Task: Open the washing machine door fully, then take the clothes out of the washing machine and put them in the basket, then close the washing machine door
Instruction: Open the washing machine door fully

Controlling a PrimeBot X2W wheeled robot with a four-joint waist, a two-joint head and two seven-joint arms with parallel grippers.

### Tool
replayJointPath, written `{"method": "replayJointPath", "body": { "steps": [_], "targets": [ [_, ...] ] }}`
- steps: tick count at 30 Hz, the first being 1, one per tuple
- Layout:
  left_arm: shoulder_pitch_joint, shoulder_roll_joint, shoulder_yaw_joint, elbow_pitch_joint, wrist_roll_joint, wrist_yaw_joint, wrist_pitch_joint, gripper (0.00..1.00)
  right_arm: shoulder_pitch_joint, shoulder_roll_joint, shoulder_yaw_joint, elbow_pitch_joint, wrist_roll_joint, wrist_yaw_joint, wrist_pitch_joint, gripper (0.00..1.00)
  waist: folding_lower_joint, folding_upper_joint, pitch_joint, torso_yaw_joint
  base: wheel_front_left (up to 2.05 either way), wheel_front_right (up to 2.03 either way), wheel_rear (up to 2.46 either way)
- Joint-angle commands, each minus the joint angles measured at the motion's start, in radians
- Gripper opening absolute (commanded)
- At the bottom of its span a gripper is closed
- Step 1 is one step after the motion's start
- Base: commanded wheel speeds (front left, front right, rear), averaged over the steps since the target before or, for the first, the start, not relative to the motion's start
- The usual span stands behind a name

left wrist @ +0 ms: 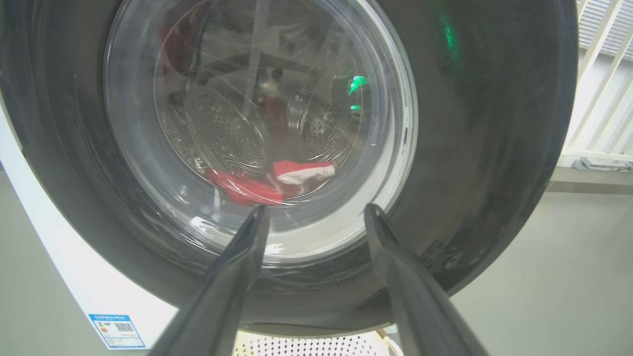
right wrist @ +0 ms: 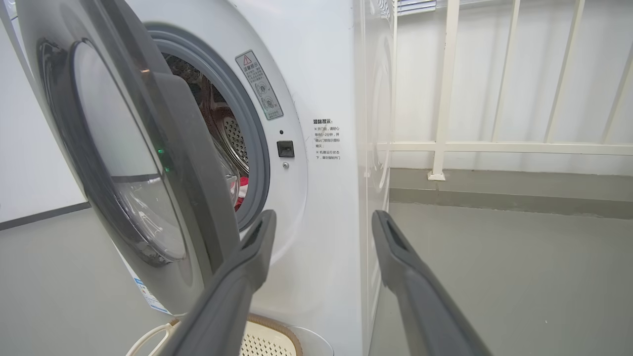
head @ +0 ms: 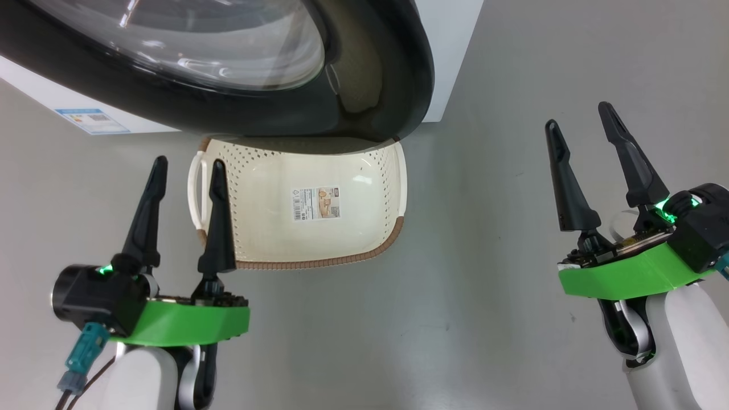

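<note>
The task is at its first step. The washing machine door (head: 228, 51) stands ajar rather than fully swung back: in the right wrist view it hangs at 9 o'clock, angled off the front of the washing machine (right wrist: 316, 198), with a gap through which the grey gasket and the steel drum (right wrist: 232, 138) show. It looks about half open, so the opening step seems unfinished.

The clothes (left wrist: 257, 185) are in the drum, a red and white heap seen through the door's glass at the 6 o'clock side of the bowl in the left wrist view. The basket (head: 319, 263) sits on the floor (head: 484, 256) just in front of the machine, partly under the door's lower rim, near 9 o'clock from the centre of the head view. It holds nothing but the paper label on its bottom. Taking out the clothes, filling the basket and closing the door are all left to do.

The left end effector (head: 189, 165), at 8 o'clock in the head view, has its fingers spread and grips nothing; its inner finger crosses the basket's handle side in that view, and contact cannot be told. The right end effector (head: 576, 115), at 3 o'clock, is likewise spread, empty, and well apart from the door.
</note>
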Motion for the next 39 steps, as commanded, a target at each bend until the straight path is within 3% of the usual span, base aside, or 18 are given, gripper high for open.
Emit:
{"method": "replayJointPath", "body": {
  "steps": [1,19,20,21,23,28,34,37,39],
  "targets": [
    [0.021,0.018,0.026,-0.022,-0.008,0.002,-0.005,1.0,0.022,0.006,0.018,-0.025,-0.012,0.0,-0.006,1.0,0.0,-0.0001,-0.001,0.0,0.0,0.0,0.0],
    [0.027,0.018,0.021,-0.012,-0.024,0.002,-0.005,1.0,0.024,0.004,0.022,-0.015,-0.008,0.0,-0.006,1.0,0.0,-0.0001,-0.007,0.004,0.0,0.0,0.0],
    [0.027,0.018,0.02,-0.012,-0.024,0.002,-0.005,1.0,0.025,0.003,0.022,-0.014,-0.008,0.0,-0.006,0.62,0.0,-0.0001,-0.008,0.005,0.0,0.0,0.0],
    [0.028,0.018,0.019,-0.011,-0.025,0.002,-0.005,1.0,0.026,0.004,0.026,-0.008,0.0,0.0,-0.006,0.0,0.0,-0.0001,-0.009,0.006,0.0,0.0,0.0],
    [0.03,0.018,0.019,-0.011,-0.025,0.003,-0.005,1.0,0.022,0.012,0.037,0.006,0.041,0.0,-0.006,0.0,0.0,-0.0001,-0.012,0.006,0.0,0.0,0.0],
    [0.039,0.018,0.01,-0.014,-0.024,0.008,-0.005,1.0,-0.033,0.039,0.075,0.069,0.377,0.0,-0.006,0.0,0.0,-0.0001,-0.019,0.004,0.0,0.0,0.0],
    [0.038,0.018,0.007,-0.009,-0.021,0.004,-0.005,1.0,-0.172,-0.013,0.199,0.121,0.833,0.0,-0.002,0.0,0.0,-0.0001,-0.021,0.011,0.0,0.0,0.0],
    [0.033,0.018,0.009,-0.005,-0.02,-0.001,-0.005,1.0,-0.248,-0.032,0.219,0.112,1.09,0.0,0.077,0.0,0.0,-0.0001,-0.017,0.016,0.0,0.0,0.0],
    [0.029,0.018,0.008,-0.003,-0.02,-0.002,-0.005,1.0,-0.311,-0.035,0.202,0.125,1.303,0.0,0.226,0.0,0.0,-0.0001,-0.013,0.022,0.0,0.0,0.0]
  ]
}}
